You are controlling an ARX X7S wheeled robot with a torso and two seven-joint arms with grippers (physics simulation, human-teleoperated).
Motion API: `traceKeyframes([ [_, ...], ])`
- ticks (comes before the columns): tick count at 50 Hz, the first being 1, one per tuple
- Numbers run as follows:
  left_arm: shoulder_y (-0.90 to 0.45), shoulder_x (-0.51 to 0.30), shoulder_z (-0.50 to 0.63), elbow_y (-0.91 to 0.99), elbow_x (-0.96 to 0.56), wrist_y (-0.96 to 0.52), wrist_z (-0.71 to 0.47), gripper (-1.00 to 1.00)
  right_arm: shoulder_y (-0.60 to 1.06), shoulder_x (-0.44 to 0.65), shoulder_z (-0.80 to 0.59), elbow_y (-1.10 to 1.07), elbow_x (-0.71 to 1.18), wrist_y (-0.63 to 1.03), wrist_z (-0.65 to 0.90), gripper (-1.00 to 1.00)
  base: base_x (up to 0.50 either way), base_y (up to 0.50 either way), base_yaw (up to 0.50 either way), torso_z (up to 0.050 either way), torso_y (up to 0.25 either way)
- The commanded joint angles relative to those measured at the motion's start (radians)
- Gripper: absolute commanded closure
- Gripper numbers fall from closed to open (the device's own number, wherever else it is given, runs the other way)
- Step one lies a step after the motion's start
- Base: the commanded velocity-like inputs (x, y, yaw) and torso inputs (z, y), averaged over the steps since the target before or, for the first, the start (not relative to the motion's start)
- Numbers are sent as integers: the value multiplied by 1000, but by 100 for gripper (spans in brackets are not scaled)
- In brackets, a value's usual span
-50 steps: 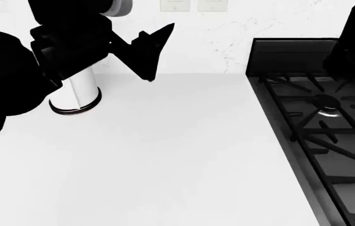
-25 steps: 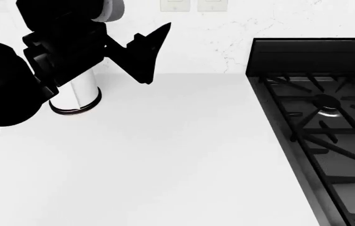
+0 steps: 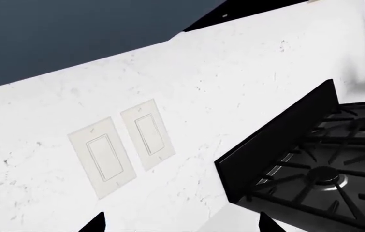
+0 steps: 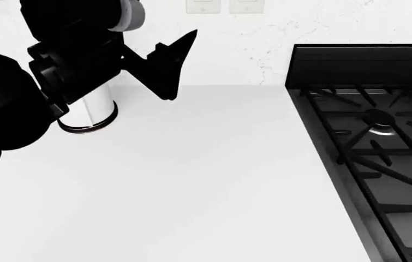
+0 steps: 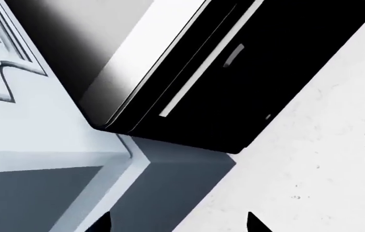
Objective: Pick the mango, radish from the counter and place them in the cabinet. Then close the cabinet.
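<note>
Countertop [image 4: 191, 180] fills the head view as a broad, plain white, smooth slab running from the marbled wall to the black gas stove [image 4: 380, 158] on its right; neither mango nor radish shows in any view. The left gripper [image 4: 171, 68] hangs black above the counter's far left with its fingers spread, partly covering a white cylinder [image 4: 93, 106] with a dark base ring. The left wrist view adds two wall switch plates [image 3: 121, 147] beside the stove's raised back, while the right wrist view shows a dark panel [image 5: 234, 72], pale cabinet moulding [image 5: 8, 63] and two fingertips set apart at the frame edge.
</note>
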Motion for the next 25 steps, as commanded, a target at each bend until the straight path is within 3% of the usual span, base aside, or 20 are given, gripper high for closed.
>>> traceKeyframes([
  [1,9,-3,6,4,5,4,-2,-100,76,-43,2,3,49,-44,20,-100,0,0,0,0,0],
  [25,28,-10,5,12,10,20,-8,-100,102,-162,71,-26,67,-175,-54,-100,0,0,0,0,0],
])
